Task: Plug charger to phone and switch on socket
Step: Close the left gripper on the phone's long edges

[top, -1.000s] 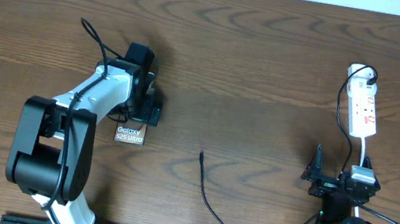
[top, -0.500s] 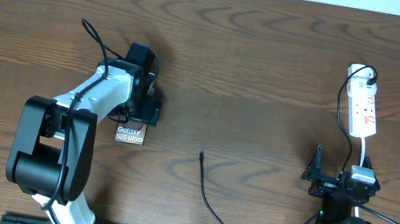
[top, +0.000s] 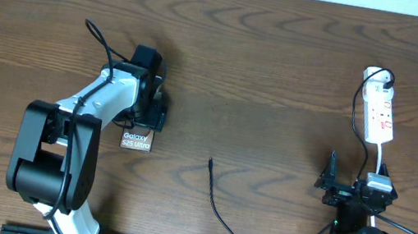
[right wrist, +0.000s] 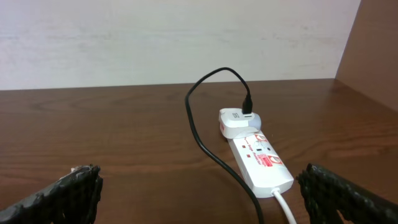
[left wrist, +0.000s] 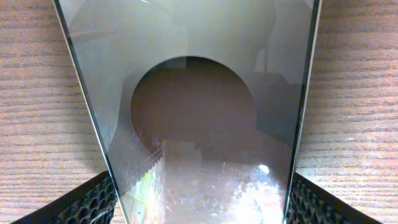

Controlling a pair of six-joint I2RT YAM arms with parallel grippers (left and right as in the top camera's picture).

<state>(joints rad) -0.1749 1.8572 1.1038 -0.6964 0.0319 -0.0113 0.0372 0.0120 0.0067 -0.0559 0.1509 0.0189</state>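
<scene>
**Left tool** (left wrist: 205, 205): its pads (left wrist: 93, 202) stand astride the phone (left wrist: 205, 93), one at each long edge, touching or just beside. I cannot tell whether they are pressing. Taking the slab across its narrow width looks meant to steady or lift it so the port end can meet a plug.

**Phone:** flat on the tabletop (top: 281, 78), glossy face up, left of centre. In the overhead view its lettered end shows past the arm.

**Right tool** (right wrist: 199, 196): spread wide with nothing between the pads. It hovers by the near edge and faces the socket (right wrist: 261, 162), probably waiting its turn.

**Socket:** on the far right of the tabletop. A white adapter (right wrist: 239, 121) is seated at its far end, and a black lead arcs out of that.

**Charger** (top: 213, 203): the cable trails in from under the right arm. Its free tip lies mid-table between the arms, apart from the phone and not plugged in.

**Room:** there is bare wood between the phone and the cable tip. The loose cable loop near the right arm's base is the likeliest snag.

**Progress:** judging by the layout, neither step is done.
</scene>
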